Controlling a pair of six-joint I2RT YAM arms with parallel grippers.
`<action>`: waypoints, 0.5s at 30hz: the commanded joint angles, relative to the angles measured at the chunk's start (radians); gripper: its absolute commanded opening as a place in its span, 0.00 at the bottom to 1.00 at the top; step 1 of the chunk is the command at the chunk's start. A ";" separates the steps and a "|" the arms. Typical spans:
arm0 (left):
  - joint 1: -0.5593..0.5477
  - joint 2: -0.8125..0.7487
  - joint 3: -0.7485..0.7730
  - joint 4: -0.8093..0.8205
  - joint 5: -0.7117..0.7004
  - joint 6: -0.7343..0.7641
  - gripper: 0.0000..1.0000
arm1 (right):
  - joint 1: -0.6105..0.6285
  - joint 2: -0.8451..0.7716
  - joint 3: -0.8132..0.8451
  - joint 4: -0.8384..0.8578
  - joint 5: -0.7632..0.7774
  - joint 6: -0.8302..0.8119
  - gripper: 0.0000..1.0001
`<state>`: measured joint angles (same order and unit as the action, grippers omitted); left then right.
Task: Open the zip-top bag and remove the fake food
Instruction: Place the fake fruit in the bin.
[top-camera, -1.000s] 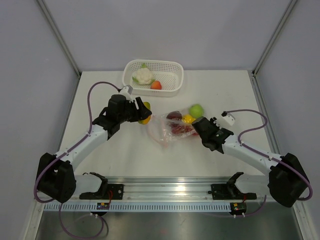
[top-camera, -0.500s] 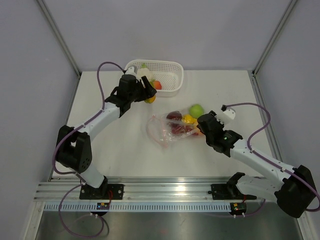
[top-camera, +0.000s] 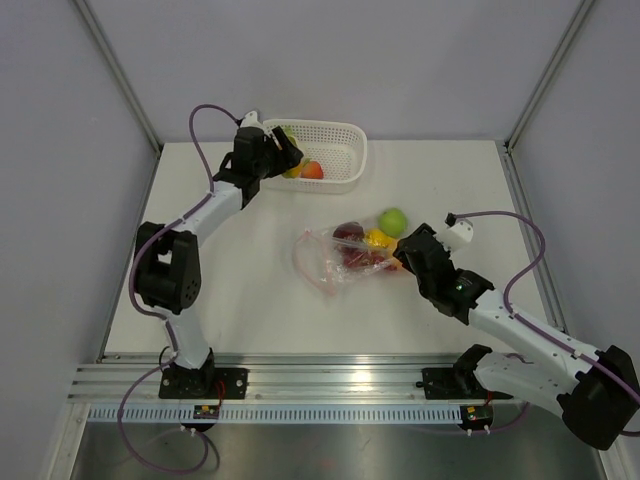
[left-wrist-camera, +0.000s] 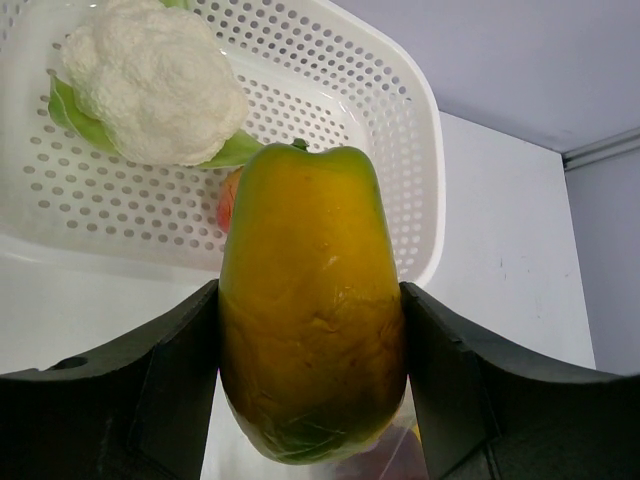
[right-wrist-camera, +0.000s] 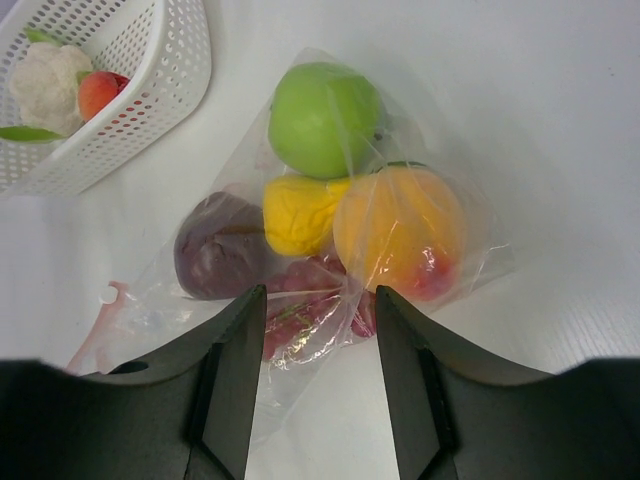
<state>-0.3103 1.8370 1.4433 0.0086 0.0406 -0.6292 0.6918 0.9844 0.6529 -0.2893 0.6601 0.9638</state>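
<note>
My left gripper (left-wrist-camera: 310, 385) is shut on a yellow-orange fake fruit with a green tip (left-wrist-camera: 310, 300). It holds the fruit over the near left rim of the white basket (left-wrist-camera: 420, 150); from above the gripper (top-camera: 283, 160) is at that rim. The clear zip-top bag (right-wrist-camera: 160, 290) lies on the table and holds a green apple (right-wrist-camera: 322, 118), a yellow piece (right-wrist-camera: 300, 213), an orange peach-like fruit (right-wrist-camera: 398, 230), a dark red piece (right-wrist-camera: 215, 247) and a reddish piece (right-wrist-camera: 310, 300). My right gripper (right-wrist-camera: 320, 330) is open, with its jaws in the air above the bag.
The basket (top-camera: 340, 150) stands at the back of the table and holds a white cauliflower (left-wrist-camera: 155, 85) and a small peach (top-camera: 312, 170). The bag's pink zip end (right-wrist-camera: 100, 330) points left. Grey walls close in the table on three sides.
The left arm carried the yellow-orange fruit from beside the bag up to the basket. The right gripper's jaws widened above the bag.
</note>
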 joint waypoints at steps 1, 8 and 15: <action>0.007 0.025 0.040 0.155 -0.036 0.008 0.61 | -0.003 -0.015 0.004 0.039 -0.022 -0.017 0.55; 0.011 0.154 0.118 0.218 -0.068 -0.036 0.61 | -0.005 -0.026 0.005 0.041 -0.047 -0.010 0.56; 0.025 0.286 0.161 0.327 -0.061 -0.193 0.61 | -0.005 -0.069 -0.019 0.056 -0.060 0.004 0.57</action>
<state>-0.3000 2.0823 1.5490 0.2153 0.0025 -0.7341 0.6918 0.9451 0.6460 -0.2737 0.6075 0.9646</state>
